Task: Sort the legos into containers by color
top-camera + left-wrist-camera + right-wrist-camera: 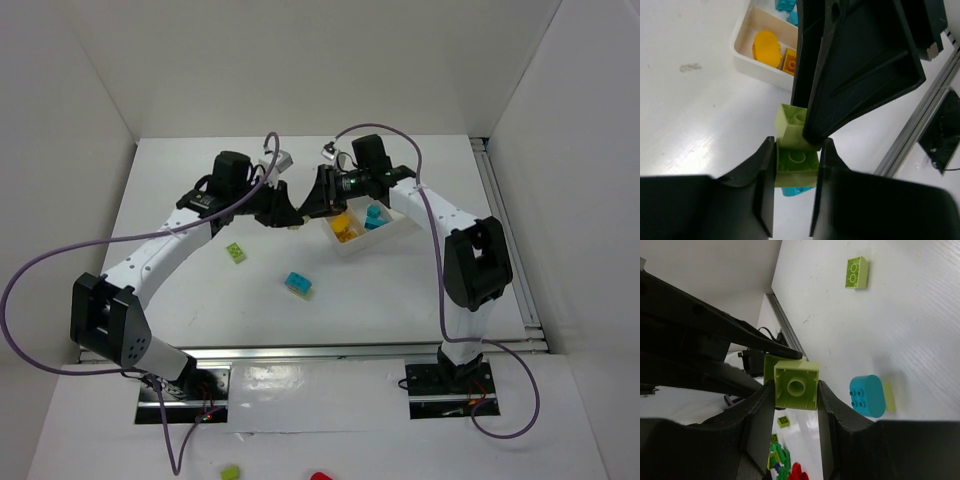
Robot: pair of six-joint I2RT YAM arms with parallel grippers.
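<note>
Above the table, beside the tray, two joined lime legos are pinched, one each, by the left gripper and right gripper; if pulled unevenly, one could be dropped outside.

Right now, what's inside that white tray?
One compartment of the tray holds yellow pieces, the next holds cyan bricks. The third compartment cannot be seen: the right arm covers it.
</note>
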